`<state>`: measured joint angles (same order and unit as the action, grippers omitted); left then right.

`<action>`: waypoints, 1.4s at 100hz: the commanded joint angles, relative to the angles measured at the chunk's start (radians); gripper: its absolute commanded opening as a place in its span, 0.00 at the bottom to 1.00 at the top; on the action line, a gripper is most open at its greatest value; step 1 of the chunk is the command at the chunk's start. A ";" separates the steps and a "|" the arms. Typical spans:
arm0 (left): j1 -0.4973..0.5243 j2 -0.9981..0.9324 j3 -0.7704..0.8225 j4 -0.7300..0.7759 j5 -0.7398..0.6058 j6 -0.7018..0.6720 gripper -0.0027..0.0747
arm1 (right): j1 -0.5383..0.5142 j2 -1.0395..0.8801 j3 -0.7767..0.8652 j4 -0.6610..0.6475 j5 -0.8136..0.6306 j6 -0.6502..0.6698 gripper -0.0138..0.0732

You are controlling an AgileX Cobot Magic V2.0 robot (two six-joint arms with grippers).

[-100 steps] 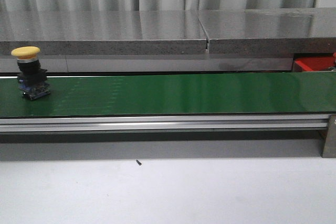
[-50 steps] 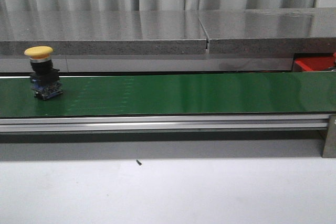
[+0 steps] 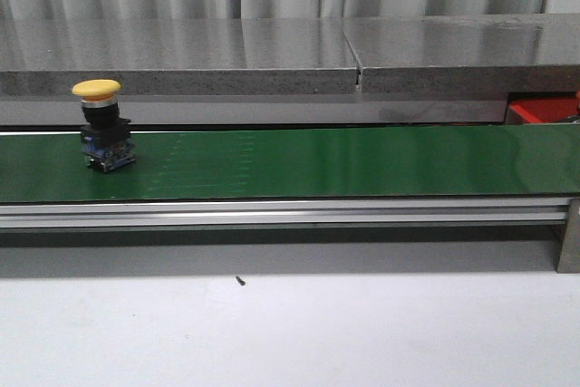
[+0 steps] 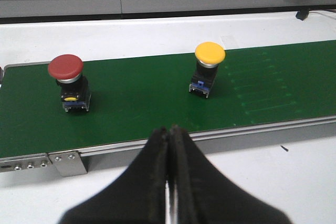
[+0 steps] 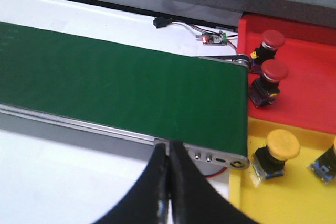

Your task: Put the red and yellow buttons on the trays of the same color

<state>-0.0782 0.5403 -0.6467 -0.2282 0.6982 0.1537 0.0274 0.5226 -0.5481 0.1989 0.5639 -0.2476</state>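
While the yellow button (image 3: pixel 102 127) stands upright on the green belt (image 3: pixel 344 162) toward my left, both my grippers hang back, fingers pressed together, nothing held: left gripper (image 4: pixel 169 135), right gripper (image 5: pixel 167 153). A red button (image 4: pixel 68 81) stands further back on the belt. Red tray (image 5: pixel 310 82) and yellow tray (image 5: pixel 273 200) sit just past the belt's end, so I judge I'm waiting.

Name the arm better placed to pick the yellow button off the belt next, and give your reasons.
Probably left. The yellow button stands upright on the green belt just ahead of the shut left gripper. The right gripper hangs back from the belt's bare far end by the trays, with no belt button in its view.
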 commanded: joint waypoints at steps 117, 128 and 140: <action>-0.008 -0.074 0.008 -0.017 -0.052 0.003 0.01 | 0.593 1.190 -1.052 0.027 0.354 -0.057 0.81; -0.008 -0.074 0.008 -0.017 -0.052 0.003 0.01 | 0.596 1.267 -1.138 0.027 0.387 -0.069 0.78; -0.008 -0.074 0.008 -0.017 -0.052 0.003 0.01 | 0.596 1.343 -1.219 0.030 0.393 -0.069 0.73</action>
<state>-0.0782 0.4623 -0.6118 -0.2282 0.7123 0.1537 0.6248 1.8772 -1.6907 0.2109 0.9759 -0.3025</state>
